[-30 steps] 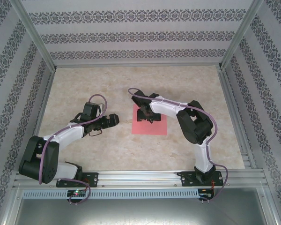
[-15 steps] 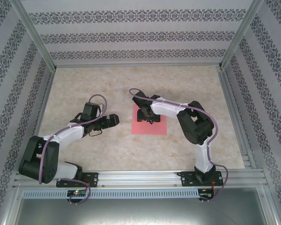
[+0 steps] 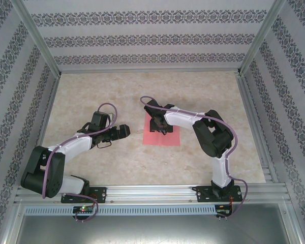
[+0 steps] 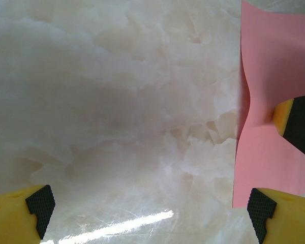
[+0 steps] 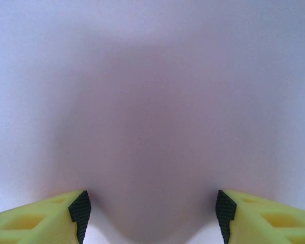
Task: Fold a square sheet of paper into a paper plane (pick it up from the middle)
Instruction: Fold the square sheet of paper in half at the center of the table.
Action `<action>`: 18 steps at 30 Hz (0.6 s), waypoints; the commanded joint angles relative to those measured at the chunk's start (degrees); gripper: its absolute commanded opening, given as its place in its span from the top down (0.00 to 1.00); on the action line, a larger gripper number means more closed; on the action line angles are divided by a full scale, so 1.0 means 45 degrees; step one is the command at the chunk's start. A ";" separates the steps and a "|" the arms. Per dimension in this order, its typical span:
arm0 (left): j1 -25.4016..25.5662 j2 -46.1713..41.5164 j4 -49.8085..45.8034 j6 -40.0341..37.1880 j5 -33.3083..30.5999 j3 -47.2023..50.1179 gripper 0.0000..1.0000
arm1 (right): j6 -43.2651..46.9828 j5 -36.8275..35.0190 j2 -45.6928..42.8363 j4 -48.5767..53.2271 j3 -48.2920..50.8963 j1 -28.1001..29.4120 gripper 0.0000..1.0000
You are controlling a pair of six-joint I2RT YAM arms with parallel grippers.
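Sheet of paper (image 3: 168,139) on table (image 3: 142,91), pressed at its middle by right end effector (image 3: 158,125), jaws part-spread, seemingly to bunch a pinchable ridge; left end effector (image 3: 123,130) wide open just left.

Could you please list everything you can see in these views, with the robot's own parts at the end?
square sheet of paper: one, salmon-pink, mid-table, under the right gripper, its left edge buckled inward.
table: one, beige marble pattern, bearing the paper.
walls: three, pale with dark floral stripes, at the far and side edges.
metal rail: one, silver, along the near edge, carrying both arm bases.
arms: two, white and black, reaching towards mid-table.
left gripper: one, yellow fingers with black pads, left of the paper, jaws wide open, empty.
right gripper: one, same colours, tips down on the paper, jaws apart, paper bulging between them.
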State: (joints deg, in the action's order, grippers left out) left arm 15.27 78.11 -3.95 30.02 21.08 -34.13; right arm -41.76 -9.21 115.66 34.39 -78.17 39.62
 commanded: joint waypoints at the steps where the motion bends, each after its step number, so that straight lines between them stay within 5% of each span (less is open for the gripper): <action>1: 0.0205 0.0082 -0.0398 -0.0158 -0.0084 -0.0302 0.00 | 0.0138 0.0040 0.0218 0.0267 0.0429 -0.0015 0.33; 9: 0.0265 0.0146 -0.0450 -0.0148 -0.0079 -0.0389 0.00 | 0.0329 -0.0141 -0.0239 0.0236 0.0360 -0.0054 0.45; 18: 0.0299 -0.0105 -0.0556 -0.0070 -0.0097 -0.0489 0.00 | 0.0586 0.0061 -0.0772 0.0014 0.0404 -0.0076 0.70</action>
State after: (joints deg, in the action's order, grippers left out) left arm 15.81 78.28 -4.38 30.02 20.93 -34.96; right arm -39.72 -9.10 114.45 34.00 -77.14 39.51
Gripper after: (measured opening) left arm 0.999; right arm 0.318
